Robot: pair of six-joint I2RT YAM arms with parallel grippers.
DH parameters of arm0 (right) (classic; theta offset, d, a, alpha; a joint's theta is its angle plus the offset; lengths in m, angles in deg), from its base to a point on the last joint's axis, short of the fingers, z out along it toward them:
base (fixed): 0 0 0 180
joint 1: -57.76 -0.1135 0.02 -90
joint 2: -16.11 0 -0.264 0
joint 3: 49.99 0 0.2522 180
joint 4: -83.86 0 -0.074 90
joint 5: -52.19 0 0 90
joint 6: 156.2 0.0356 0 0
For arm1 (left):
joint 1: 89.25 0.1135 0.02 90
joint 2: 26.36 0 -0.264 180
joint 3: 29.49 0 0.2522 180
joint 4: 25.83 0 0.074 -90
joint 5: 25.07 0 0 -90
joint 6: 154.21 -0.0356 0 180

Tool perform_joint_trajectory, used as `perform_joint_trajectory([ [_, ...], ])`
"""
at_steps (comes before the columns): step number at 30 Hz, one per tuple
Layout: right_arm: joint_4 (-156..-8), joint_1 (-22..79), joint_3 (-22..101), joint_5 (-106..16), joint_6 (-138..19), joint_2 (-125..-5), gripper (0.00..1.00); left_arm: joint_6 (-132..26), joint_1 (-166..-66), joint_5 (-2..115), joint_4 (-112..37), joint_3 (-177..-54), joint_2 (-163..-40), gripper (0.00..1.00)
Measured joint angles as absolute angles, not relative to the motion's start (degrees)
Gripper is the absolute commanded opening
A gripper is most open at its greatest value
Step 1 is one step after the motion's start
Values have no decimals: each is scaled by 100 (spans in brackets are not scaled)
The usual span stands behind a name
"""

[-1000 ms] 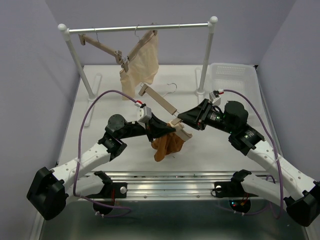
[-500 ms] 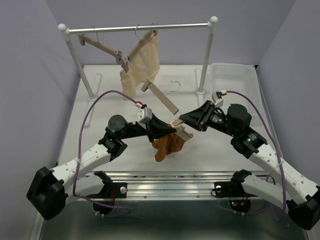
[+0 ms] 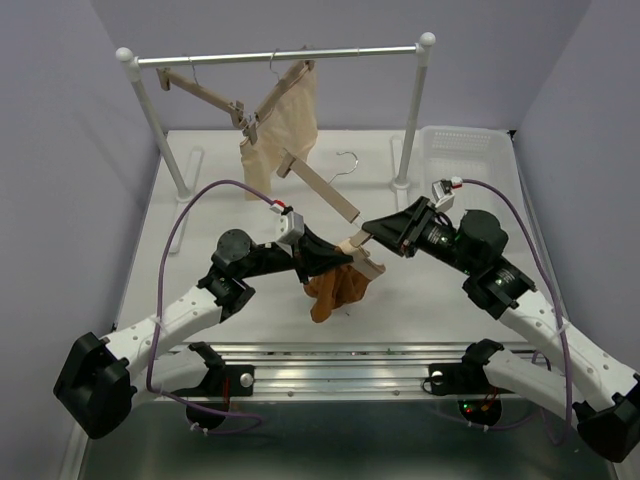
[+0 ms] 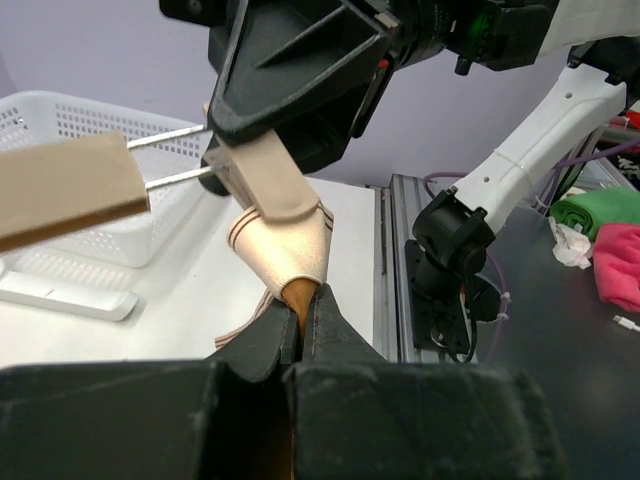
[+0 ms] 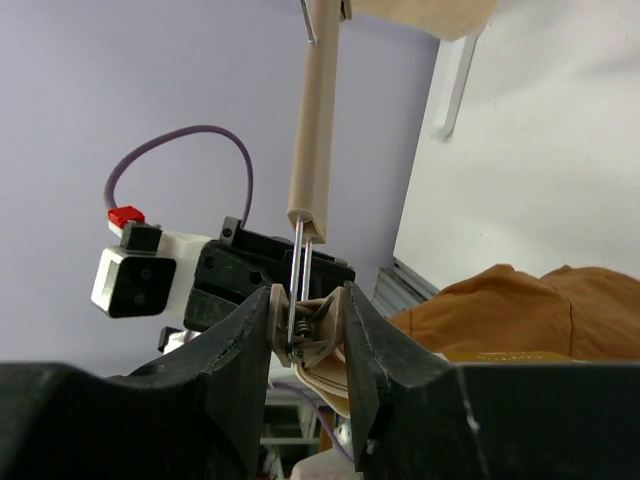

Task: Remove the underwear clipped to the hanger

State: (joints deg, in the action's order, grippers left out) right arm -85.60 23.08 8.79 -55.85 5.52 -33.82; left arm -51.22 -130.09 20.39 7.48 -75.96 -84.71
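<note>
The rust-brown underwear (image 3: 335, 290) hangs bunched below the near clip (image 3: 362, 257) of the wooden hanger (image 3: 320, 190), which slants up toward the rack. My left gripper (image 3: 335, 265) is shut on the orange fabric (image 4: 300, 297) just under the cream clip (image 4: 285, 235). My right gripper (image 3: 368, 238) comes from the right and is shut on that clip. In the right wrist view its fingers (image 5: 358, 330) press the clip's two levers (image 5: 312, 325) together. The hanger's bar (image 5: 315, 130) runs upward there, and the underwear (image 5: 520, 310) lies to the right.
A metal rail (image 3: 280, 55) at the back carries two more wooden hangers (image 3: 205, 92) and pale cream underwear (image 3: 285, 125). The rail's posts (image 3: 412, 110) stand at either side. A white basket (image 3: 465, 150) sits at the back right.
The hanger's free end and hook have swung up and away toward the rack. My right arm has shifted slightly right, with its jaws a little tighter on the clip. The left arm is still.
</note>
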Motion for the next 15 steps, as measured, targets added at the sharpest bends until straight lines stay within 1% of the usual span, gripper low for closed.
perform_joint_trajectory([
  [9, -8193, 2317, 1250, -4952, 56, -3113, 1, -4973, -13016, 2197, 656, -7419, -8445, 0],
  [15, -7609, 2317, 1480, -4643, -466, -3111, 1, -4824, -13018, 2335, 555, -7360, -8287, 0],
])
